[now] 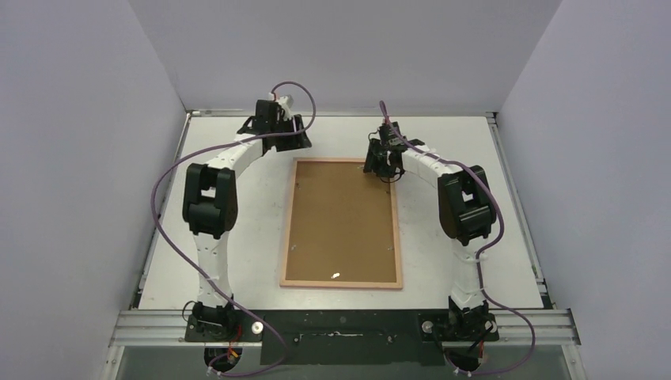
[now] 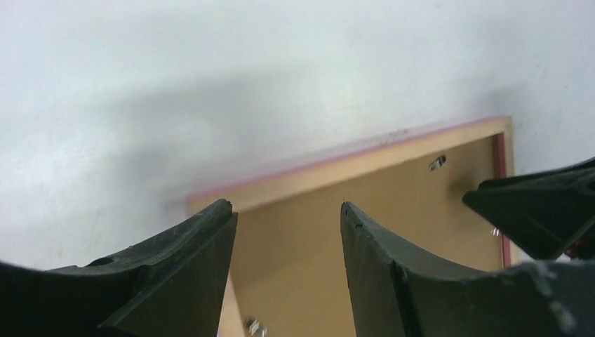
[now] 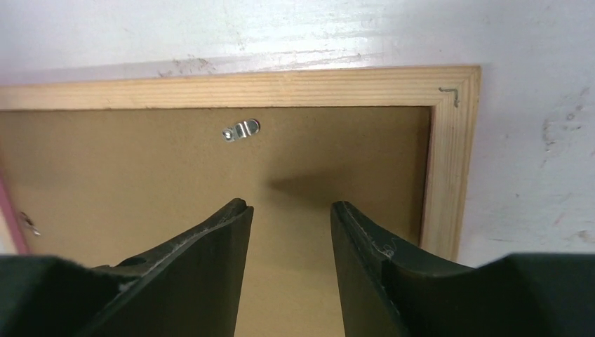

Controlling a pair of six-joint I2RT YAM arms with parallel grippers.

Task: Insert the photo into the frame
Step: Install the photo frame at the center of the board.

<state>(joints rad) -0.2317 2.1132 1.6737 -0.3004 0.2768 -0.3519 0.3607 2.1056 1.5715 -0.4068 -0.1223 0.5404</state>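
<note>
While the frame (image 1: pixel 342 284) lies back-up at the middle of the table (image 1: pixel 253 237), its light wood rails (image 3: pixel 281 88) facing the camera and only a sliver of pink showing along its edge (image 2: pixel 351 168), both arms reach to its far end. The brown fibreboard backing panel (image 1: pixel 340 222) sits inside the rails, which suggests the frame was turned face down so that the small metal turn clips (image 3: pixel 241 130) on its rear can be reached.

The right end effector (image 1: pixel 384 166) hangs over the frame's far right corner. Its fingers are spread with nothing between them (image 3: pixel 291 207), and they point at the backing panel (image 3: pixel 140 168) just short of one clip. That position looks chosen for working the clip or lifting the panel.

The left end effector (image 1: pixel 301 141) waits just beyond the frame's far left corner, over bare table (image 2: pixel 210 84). It is also spread and empty (image 2: pixel 288 207), and it touches neither the rail nor the panel (image 2: pixel 421 203). It probably stands ready to steady that end of the frame.

The photo appears in none of the three views. Whether it lies beneath the backing panel or somewhere off the frame cannot be told, so the progress of the task cannot be judged from this moment.
</note>
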